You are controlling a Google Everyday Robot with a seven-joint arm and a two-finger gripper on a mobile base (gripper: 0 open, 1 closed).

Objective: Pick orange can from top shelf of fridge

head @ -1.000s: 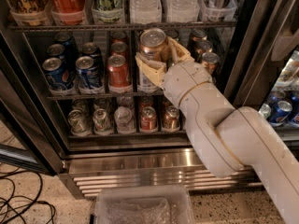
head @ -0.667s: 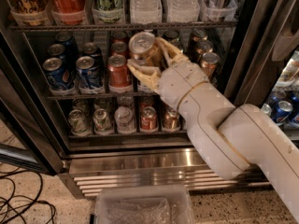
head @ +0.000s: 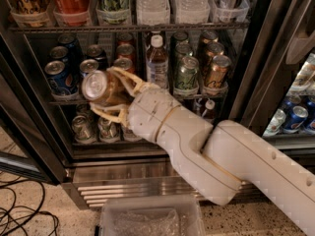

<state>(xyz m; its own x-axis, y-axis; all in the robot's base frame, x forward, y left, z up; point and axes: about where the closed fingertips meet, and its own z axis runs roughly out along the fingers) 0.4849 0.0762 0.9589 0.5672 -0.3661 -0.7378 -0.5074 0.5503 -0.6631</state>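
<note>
Gripper (head: 104,93) is clamped on the orange can (head: 94,84), one pale finger over it and one under. The can is tilted, with its silver top turned toward the camera, and it hangs before the front edge of the middle shelf (head: 63,102), left of the middle of the fridge (head: 256,58). No writing on its body can be read.

On that shelf, blue cans (head: 59,76) stand at the left end just beside the held can, each with a red-and-white mark whose lettering is not legible. More orange-red cans (head: 125,50) stand in a file behind the fingers. Next comes a brown bottle with a white cap (head: 157,63), then green cans (head: 187,73), then gold cans (head: 216,73) toward the right end.

On the rack above, a tall red can (head: 71,1) shows white Coca-Cola script (only the lower part is visible), with a green tall can (head: 113,1) and water bottles (head: 152,1) beside it.

The white arm (head: 197,146) crosses the lower rack and hides most of it. At the floor edge lie a clear plastic bin (head: 150,215) and black cables (head: 19,215).
</note>
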